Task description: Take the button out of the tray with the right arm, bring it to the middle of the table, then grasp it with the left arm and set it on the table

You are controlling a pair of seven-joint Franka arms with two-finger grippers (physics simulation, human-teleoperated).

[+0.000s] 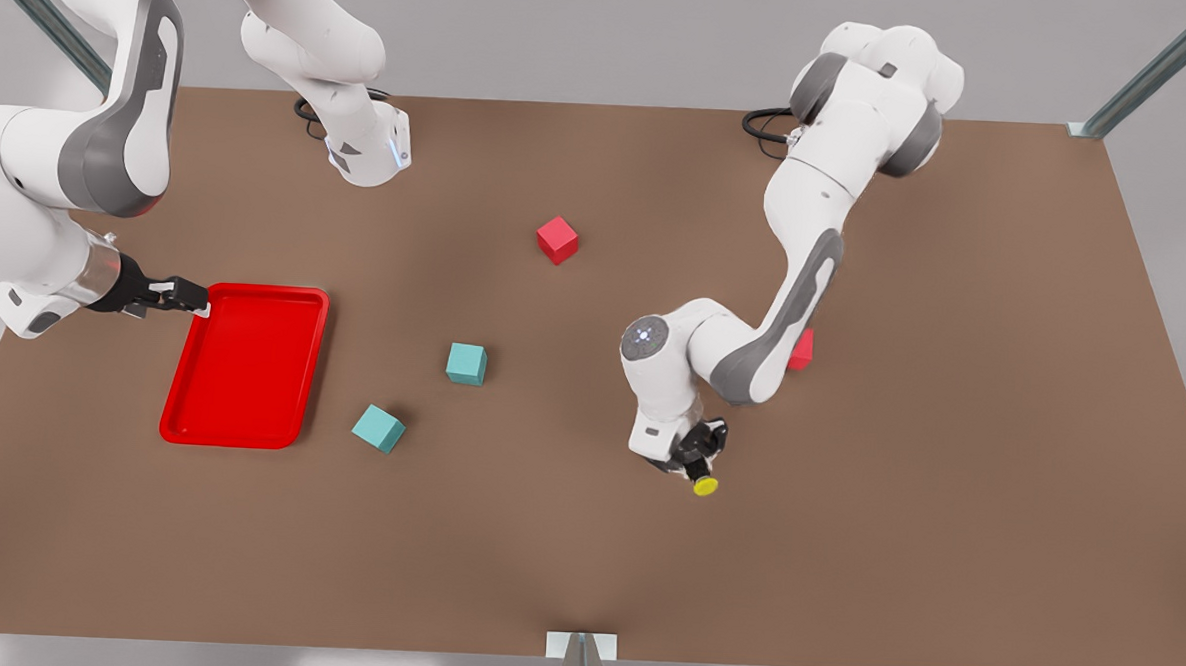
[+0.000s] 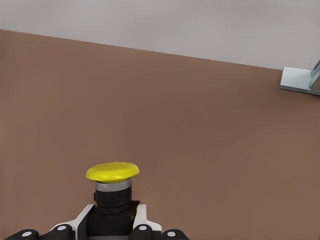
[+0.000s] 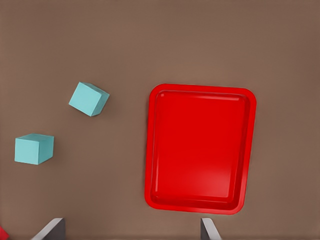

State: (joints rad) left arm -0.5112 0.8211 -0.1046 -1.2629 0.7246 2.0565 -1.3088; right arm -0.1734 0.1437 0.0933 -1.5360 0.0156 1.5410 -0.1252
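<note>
On table [image 1: 944,549], left gripper [image 1: 700,456] clasping button [image 1: 704,485]

You will find no readable text, label, brand, number or sign anywhere here; no surface in any of the 3 views carries lettering or numerals you can read.

Bright even light, soft short shadows under cubes [image 1: 467,364], glossy sheen on tray [image 1: 247,366]
</note>
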